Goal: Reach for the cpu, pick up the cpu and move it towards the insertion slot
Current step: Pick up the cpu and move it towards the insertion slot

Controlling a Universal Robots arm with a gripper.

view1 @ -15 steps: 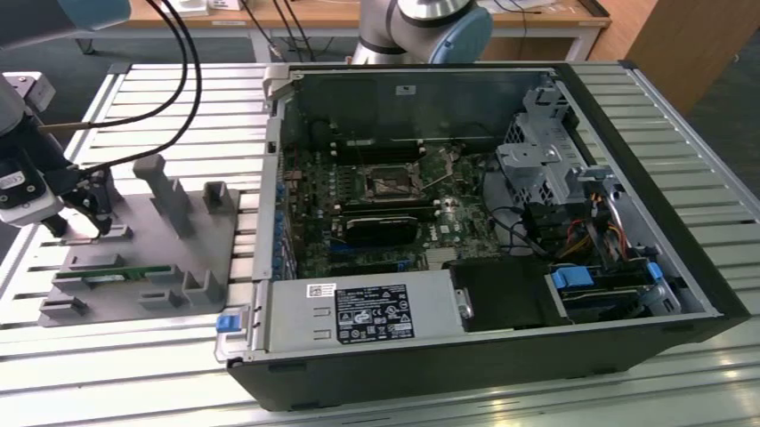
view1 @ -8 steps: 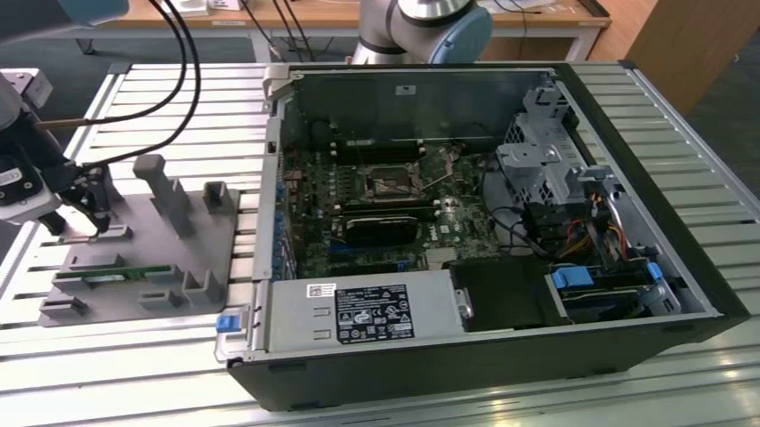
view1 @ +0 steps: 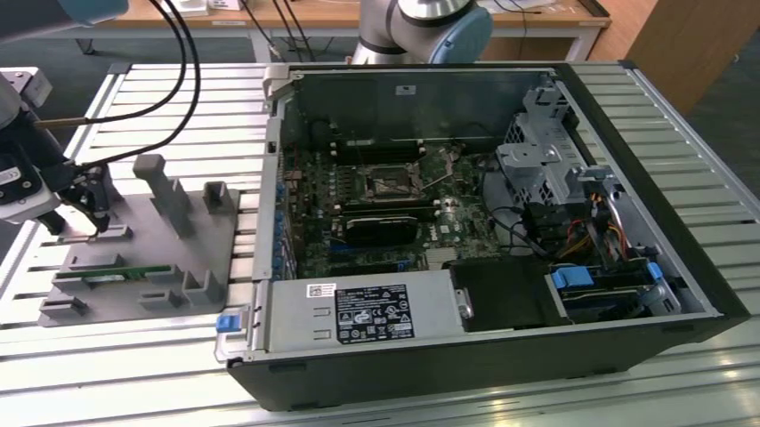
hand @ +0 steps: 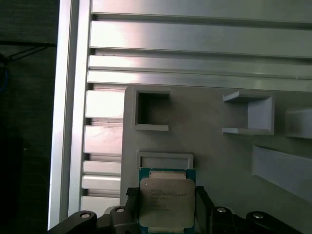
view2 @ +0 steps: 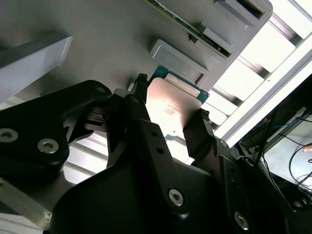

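In the exterior view a ribbed aluminium table [view1: 142, 374] carries an open black case [view1: 475, 374] with the silver-framed insertion slot [view1: 390, 184] inside, and at the case's nine o'clock a matte grey plate [view1: 178, 258] lies under the gripper [view1: 81, 222]. In the second wrist view black fingers [view2: 146, 141] press both side edges of the flat, shiny square cpu [view2: 168, 109]. In the first wrist view the jaws hold it over that plate.
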